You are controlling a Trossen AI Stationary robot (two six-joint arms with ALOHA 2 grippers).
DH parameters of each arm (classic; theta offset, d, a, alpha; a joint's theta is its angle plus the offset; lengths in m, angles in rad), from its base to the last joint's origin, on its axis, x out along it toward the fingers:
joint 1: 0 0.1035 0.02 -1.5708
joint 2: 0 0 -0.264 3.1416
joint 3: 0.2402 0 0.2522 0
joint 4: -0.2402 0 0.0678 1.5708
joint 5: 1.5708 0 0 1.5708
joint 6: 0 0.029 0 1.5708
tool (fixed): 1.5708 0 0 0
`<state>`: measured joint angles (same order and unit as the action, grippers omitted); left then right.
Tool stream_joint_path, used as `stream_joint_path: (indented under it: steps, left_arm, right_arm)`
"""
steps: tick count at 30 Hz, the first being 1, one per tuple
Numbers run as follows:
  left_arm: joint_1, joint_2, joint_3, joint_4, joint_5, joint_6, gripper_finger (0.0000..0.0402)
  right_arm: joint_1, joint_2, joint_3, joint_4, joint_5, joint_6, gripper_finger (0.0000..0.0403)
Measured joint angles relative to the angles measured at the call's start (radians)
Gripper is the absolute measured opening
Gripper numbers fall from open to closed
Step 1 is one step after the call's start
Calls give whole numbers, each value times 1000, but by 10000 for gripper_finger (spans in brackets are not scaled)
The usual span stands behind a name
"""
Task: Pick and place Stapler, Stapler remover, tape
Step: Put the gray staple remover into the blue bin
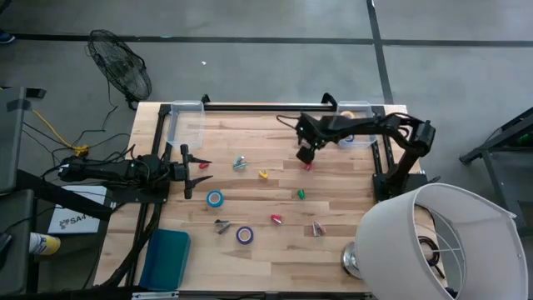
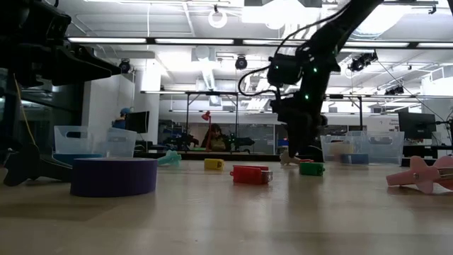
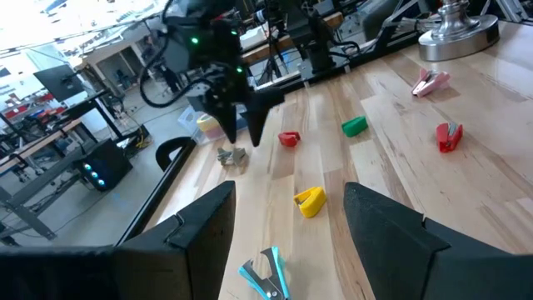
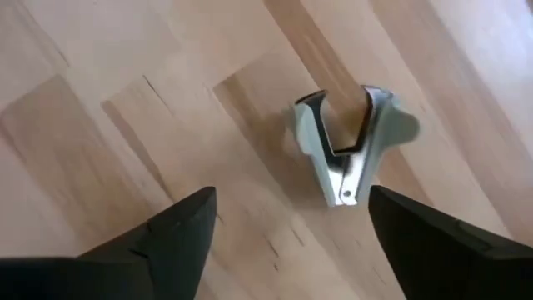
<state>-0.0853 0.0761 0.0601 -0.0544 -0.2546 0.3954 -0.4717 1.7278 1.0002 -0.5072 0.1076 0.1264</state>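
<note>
My right gripper (image 1: 305, 155) points down, open, over a pale grey stapler remover (image 4: 350, 154) that lies flat on the wood just ahead of its fingers, which touch nothing. A red stapler (image 3: 288, 138) sits beside it. A teal stapler remover (image 1: 240, 163), yellow stapler (image 1: 263, 174), green stapler (image 1: 301, 194), pink stapler remover (image 1: 316, 228), blue tape (image 1: 215, 198) and purple tape (image 1: 244, 235) lie spread over the table's middle. My left gripper (image 1: 196, 167) waits open and level at the table's left.
Two clear bins (image 1: 185, 117) (image 1: 354, 125) stand along the far edge. A teal tray (image 1: 165, 258) lies at the near left. A lamp with a white shade (image 1: 433, 242) takes up the near right corner. A fan (image 1: 121, 71) stands beyond the far left corner.
</note>
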Motion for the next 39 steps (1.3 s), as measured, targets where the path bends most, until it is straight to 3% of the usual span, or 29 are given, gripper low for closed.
stream_joint_path:
  steps: [6,14,26,39]
  left_arm:
    - [0,0,0,0,0,0,221]
    - [0,0,0,0,0,0,221]
    - [0,0,0,0,0,0,221]
    - [0,0,0,0,0,0,221]
  right_arm:
    - [3,0,-86,103,41,3,321]
    - [-34,-7,-146,195,-30,-29,321]
    - [-141,-4,-152,232,-169,-183,321]
    - [-157,13,-134,258,-182,-264,313]
